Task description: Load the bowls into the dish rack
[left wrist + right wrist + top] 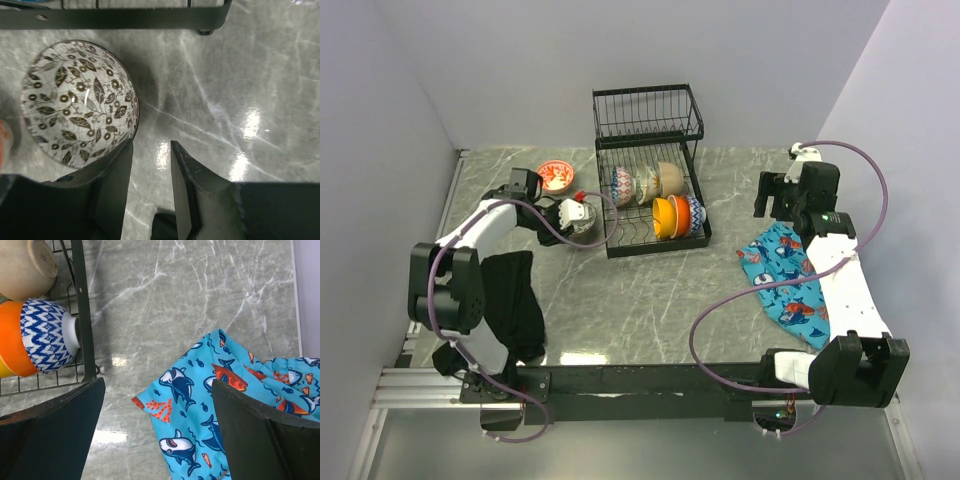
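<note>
The black wire dish rack [650, 180] stands at the table's middle back. Its lower tray holds several bowls on edge: a blue patterned one [623, 186], a white one [647, 184], a beige one [669, 178], an orange one [665, 216] and a blue zigzag one [47, 335]. A red patterned bowl [556, 176] sits on the table left of the rack. A leaf-patterned bowl [77, 102] stands upright by the rack's front left corner. My left gripper [151, 145] is narrowly open and empty; its left finger overlaps the bowl's near rim. My right gripper [157, 390] is wide open and empty, right of the rack.
A blue shark-print cloth [225, 390] lies on the table under and right of the right gripper. A black cloth [515, 300] lies on the table by the left arm's base. The rack's bottom bar [125, 19] is just beyond the leaf bowl. Walls close off the left, back and right.
</note>
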`<state>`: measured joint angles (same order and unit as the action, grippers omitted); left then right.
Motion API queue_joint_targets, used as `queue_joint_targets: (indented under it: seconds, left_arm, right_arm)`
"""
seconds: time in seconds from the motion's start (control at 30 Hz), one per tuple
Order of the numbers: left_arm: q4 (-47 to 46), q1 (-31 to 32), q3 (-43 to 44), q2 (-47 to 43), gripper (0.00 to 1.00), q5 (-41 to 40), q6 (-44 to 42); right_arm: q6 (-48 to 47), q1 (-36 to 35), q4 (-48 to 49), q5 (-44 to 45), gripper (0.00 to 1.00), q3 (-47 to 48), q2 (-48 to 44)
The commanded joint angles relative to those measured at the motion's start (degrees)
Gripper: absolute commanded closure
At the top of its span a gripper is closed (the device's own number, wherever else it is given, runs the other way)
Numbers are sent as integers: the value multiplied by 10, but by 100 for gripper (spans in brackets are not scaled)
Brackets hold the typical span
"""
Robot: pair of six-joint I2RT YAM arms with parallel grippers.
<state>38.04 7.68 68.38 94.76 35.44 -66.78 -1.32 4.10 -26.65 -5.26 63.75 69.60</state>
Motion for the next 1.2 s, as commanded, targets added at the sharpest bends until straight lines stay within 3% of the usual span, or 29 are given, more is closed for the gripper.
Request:
queue_joint_targets:
  seconds: [0.0,0.47,0.57,0.67,0.7,0.73,0.9,1.03,1.17]
  left_arm:
    - [-24,8,21,31,58,-5,-30]
    - [-60,26,49,97,61,-27,-31]
    - [-61,31,54,107,69,-33,-27]
    - [-62,34,60,114,86,-32,-17]
    - [-63,34,62,114,97,-30,-13]
    - [-59,33,67,112,99,-26,-7]
    - [20,31,86,76,99,-3,16]
    - [89,31,98,-4,99,32,33]
    - [130,26,129,-47,99,86,92]
  right_arm:
    - [-5,-2,24,12,5,1,-12]
    - [-9,1,25,24,5,-15,-13]
    - [-6,2,26,23,4,-12,-7]
    - [-5,2,25,23,4,-5,-1]
    - [-4,2,25,23,4,-2,1]
    - [-4,2,24,23,5,-1,2]
    - [-4,2,23,21,5,6,10]
    - [-2,2,24,18,5,7,13]
    - [-2,2,25,17,5,9,18]
